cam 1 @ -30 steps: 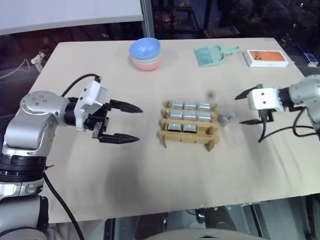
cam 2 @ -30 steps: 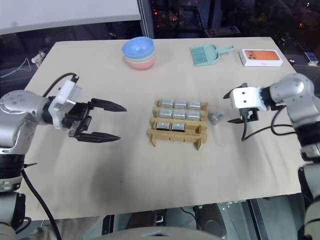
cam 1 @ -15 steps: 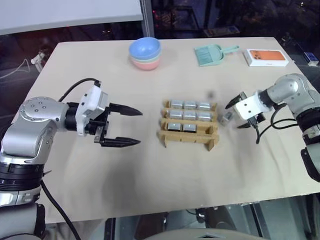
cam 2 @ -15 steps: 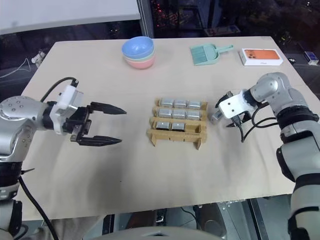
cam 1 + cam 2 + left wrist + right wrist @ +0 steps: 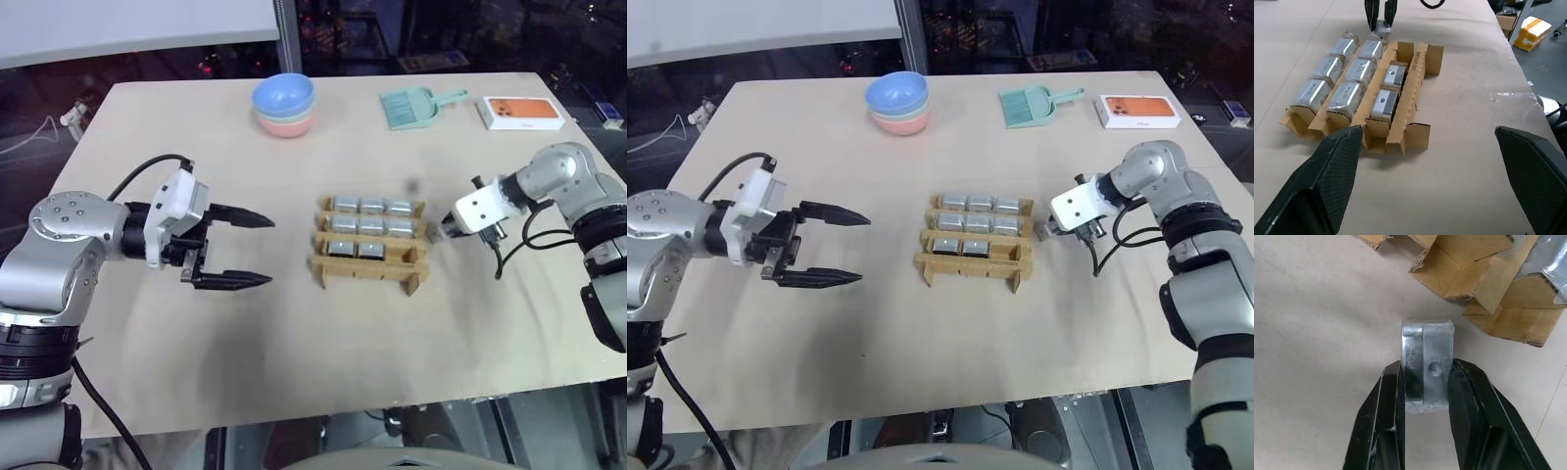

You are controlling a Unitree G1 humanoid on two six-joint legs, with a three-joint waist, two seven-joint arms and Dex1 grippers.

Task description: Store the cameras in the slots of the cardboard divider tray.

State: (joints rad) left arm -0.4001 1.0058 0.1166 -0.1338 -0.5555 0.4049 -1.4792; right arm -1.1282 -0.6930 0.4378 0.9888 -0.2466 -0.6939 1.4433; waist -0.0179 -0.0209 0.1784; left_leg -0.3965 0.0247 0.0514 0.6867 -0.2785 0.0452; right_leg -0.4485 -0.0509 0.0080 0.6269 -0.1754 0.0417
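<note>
Tan table (image 5: 294, 323): bowls (image 5: 285, 105), dustpan (image 5: 416, 106), phone box (image 5: 522, 113) along far edge.

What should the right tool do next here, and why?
Probably lift. The right tool is shut on the last loose camera, which sits on the table beside the tray. Eight slots are filled; the front row's right-hand slot is empty, so raise it and carry it there.

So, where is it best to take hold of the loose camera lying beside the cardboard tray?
Across its two flat sides, coming from above: the camera lies on the table just beside the tray, and the right hand already pinches those faces.
</note>
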